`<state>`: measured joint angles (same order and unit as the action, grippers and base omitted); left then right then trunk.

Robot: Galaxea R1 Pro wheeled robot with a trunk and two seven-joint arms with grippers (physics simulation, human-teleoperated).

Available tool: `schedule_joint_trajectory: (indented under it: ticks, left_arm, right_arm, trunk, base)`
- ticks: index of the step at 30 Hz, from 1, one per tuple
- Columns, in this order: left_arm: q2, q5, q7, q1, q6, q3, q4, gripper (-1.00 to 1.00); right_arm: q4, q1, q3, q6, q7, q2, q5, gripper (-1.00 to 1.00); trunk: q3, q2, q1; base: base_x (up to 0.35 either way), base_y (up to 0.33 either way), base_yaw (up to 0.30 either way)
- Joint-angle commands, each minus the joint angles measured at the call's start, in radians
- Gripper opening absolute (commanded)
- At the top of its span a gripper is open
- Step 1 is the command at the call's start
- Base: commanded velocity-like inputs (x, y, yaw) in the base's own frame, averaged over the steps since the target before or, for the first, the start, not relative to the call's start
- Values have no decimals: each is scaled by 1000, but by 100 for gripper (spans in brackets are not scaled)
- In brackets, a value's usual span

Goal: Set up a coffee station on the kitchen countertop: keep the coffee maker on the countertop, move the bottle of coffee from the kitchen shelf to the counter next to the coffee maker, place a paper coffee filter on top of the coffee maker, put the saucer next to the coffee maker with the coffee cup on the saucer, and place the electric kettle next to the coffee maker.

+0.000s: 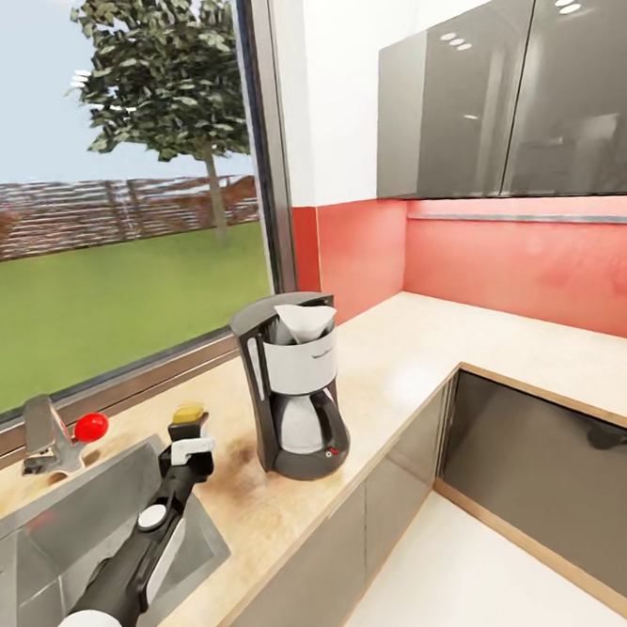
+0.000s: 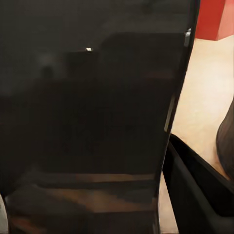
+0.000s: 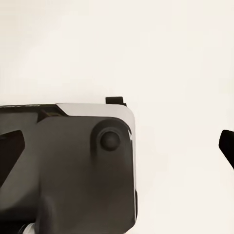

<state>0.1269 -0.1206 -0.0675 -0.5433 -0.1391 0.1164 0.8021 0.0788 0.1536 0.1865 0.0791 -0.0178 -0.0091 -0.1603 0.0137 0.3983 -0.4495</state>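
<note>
Beige countertop (image 1: 402,363) across centre of head view, w/ red backsplash (image 1: 527,268) behind at right. Steel sink (image 1: 49,551) lower left. Coffee maker (image 1: 295,400) upright at centre on counter, white paper filter (image 1: 305,322) sitting in its top. Left gripper (image 1: 189,434) lower left, beside sink rim, clamped round a dark bottle w/ yellow cap (image 1: 187,413). Right gripper: can't tell open or closed.
</note>
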Motion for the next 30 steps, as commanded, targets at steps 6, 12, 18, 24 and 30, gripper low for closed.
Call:
schedule_joint_trajectory:
  ticks: [6,12,18,24,30]
  left_arm:
    - [-4,-8,-6,-3,-42,14,-57,-100]
    - [-2,-8,-6,-3,-43,16,-60,-100]
    - [-1,-8,-6,-3,-43,17,-61,-100]
    - [-3,-8,-6,-1,-45,19,-72,-100]
    - [-4,-8,-5,-1,-49,19,-95,-100]
  right_arm:
    - [-2,1,7,4,-3,-2,-13,100]
    - [-2,0,7,4,-4,-2,-13,100]
    - [-2,0,7,4,-4,-2,-13,100]
    - [-2,1,7,4,-4,-3,-12,100]
    - [-2,1,7,4,-4,-3,-12,100]
  trunk:
    - [1,2,0]
    - [1,2,0]
    - [1,2,0]
    - [1,2,0]
    - [1,2,0]
  base:
    - [110,0,2]
    - [319,0,0]
    - [327,0,0]
    - [91,-38,0]
    - [4,-17,0]
